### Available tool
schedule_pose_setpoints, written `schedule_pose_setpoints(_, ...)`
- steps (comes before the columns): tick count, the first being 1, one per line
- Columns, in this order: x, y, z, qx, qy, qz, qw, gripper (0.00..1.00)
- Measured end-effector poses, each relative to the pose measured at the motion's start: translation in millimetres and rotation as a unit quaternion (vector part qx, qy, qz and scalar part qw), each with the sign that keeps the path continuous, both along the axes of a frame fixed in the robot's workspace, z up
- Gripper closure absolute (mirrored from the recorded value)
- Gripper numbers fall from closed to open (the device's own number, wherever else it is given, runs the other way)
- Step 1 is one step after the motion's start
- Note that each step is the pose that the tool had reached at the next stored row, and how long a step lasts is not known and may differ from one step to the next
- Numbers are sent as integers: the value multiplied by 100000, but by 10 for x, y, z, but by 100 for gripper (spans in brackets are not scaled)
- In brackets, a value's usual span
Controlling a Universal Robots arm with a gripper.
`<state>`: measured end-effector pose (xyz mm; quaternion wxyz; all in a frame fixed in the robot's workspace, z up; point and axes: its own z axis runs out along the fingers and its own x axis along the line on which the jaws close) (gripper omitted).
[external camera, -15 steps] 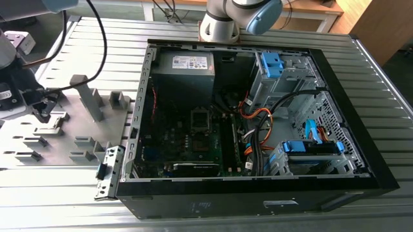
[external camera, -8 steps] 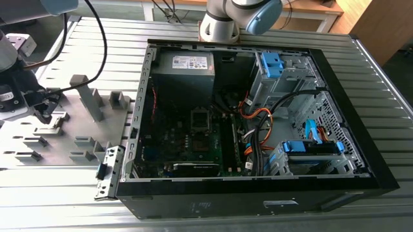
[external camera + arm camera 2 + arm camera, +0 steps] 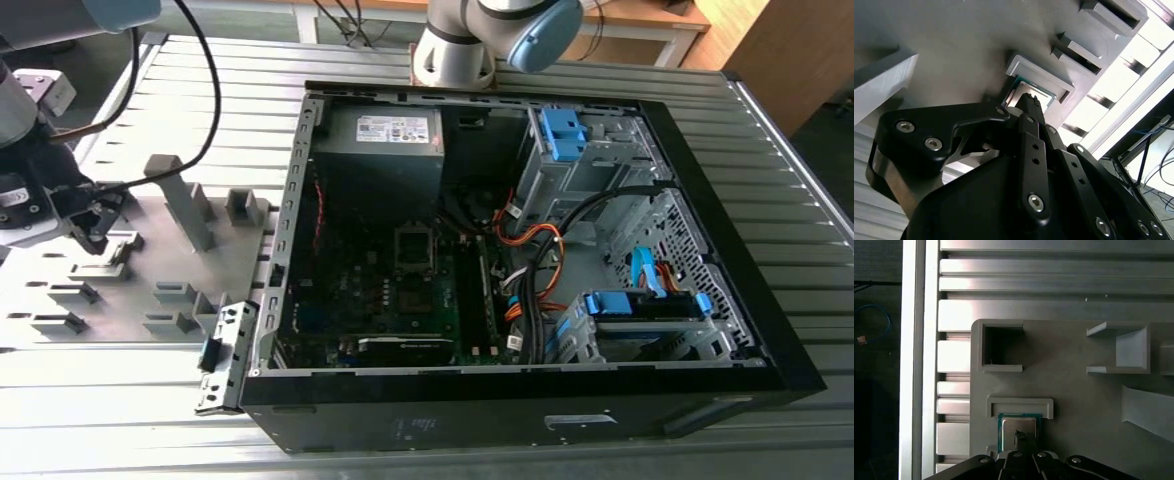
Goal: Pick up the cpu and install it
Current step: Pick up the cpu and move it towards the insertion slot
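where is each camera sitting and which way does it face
Exterior view: off the arm, high up, looking down on the open computer case and, at its left, the fixture plate; the arm and gripper show.
Second wrist view: on the arm, looking along the gripper at the cpu.
First wrist view: on the arm, facing the fixture plate; gripper over the cpu.
Both wrist views share cpu and gripper.

I see a lip (image 3: 1019,403) walling one side of the cpu (image 3: 1016,427); tall blocks (image 3: 184,200) stand near my gripper (image 3: 94,238).
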<state>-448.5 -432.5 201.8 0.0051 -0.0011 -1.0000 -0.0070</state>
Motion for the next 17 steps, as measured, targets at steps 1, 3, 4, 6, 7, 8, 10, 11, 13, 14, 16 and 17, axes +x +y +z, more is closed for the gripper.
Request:
schedule_pose_setpoints(1,-8,4,-5,-123,-6,-1,100000,89)
schedule_pose_setpoints(3,-20,8,-19,-477,-21,-3,99999,89)
schedule_pose_setpoints(4,-21,8,-28,-726,-19,-1,99997,89)
schedule_pose_setpoints(6,-21,9,-47,-1054,-12,3,99994,89)
schedule_pose_setpoints(7,-21,11,-51,-1167,-9,3,99993,89)
schedule_pose_setpoints(8,-21,12,-52,-1236,-8,1,99992,89)
schedule_pose_setpoints(10,-22,12,-52,-1248,-4,6,99992,89)
schedule_pose_setpoints(11,-22,12,-52,-1251,-5,5,99992,89)
schedule_pose_setpoints(13,-22,12,-53,-1248,-163,-1,99992,89)
schedule_pose_setpoints(14,-22,12,-53,-1239,-302,-4,99992,89)
schedule_pose_setpoints(16,-23,12,-54,-1236,-479,-6,99991,89)
schedule_pose_setpoints(17,-23,12,-54,-1232,-488,-3,99991,89)
